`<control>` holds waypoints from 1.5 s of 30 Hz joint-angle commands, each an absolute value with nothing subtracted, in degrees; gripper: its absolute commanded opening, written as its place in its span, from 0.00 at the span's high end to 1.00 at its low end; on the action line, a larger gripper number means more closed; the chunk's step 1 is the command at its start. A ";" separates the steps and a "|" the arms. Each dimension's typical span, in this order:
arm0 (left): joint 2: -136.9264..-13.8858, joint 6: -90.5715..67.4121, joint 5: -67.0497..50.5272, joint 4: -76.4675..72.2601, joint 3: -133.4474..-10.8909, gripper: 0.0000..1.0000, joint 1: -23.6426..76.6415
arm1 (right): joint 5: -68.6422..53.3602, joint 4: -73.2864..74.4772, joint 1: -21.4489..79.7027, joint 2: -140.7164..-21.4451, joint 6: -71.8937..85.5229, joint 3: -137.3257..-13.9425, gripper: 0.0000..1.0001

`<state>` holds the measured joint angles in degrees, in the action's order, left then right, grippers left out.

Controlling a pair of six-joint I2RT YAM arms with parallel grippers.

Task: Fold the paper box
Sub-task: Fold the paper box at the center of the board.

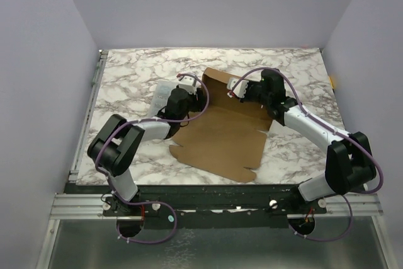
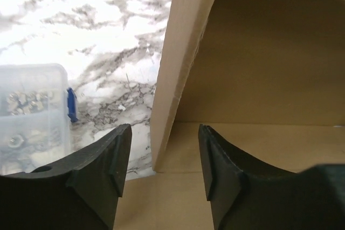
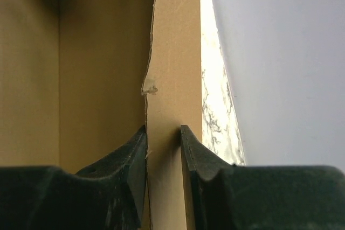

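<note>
Brown cardboard die-cut paper box (image 1: pixel 220 137) lies mid white-marbled table (image 1: pixel 132 74), far-end walls up and flat panel toward the near edge. Long axis runs near-far, skewed slightly to the near left corner. Prob. light, stiff, w/ springy creases; grip walls near folds. Right hand (image 3: pixel 163 154) straddles the right wall. Left hand (image 2: pixel 164 149) is open, astride the left wall.

White-grey marble tabletop (image 1: pixel 129 77); 3 plain lavender walls (image 1: pixel 208 4); aluminium rail (image 1: pixel 75 205) along near edge.

box (image 1: pixel 220 137): brown cardboard, matt, fibrous at cut edges | table (image 1: pixel 126 86): marble pattern, smooth | case (image 2: pixel 32 111): cloudy clear plastic | rail (image 1: pixel 82 205): bare metal, dull shine
</note>
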<state>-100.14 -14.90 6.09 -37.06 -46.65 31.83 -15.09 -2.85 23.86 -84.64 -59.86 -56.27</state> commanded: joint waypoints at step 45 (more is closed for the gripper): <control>-86.23 -6.39 -35.34 -34.64 -58.81 0.08 21.52 | -43.87 37.51 7.43 -62.90 -31.92 -63.03 0.00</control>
<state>-88.27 -13.89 -29.34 -37.04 -57.14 19.75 -34.68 31.92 12.97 -69.17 -37.12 -68.27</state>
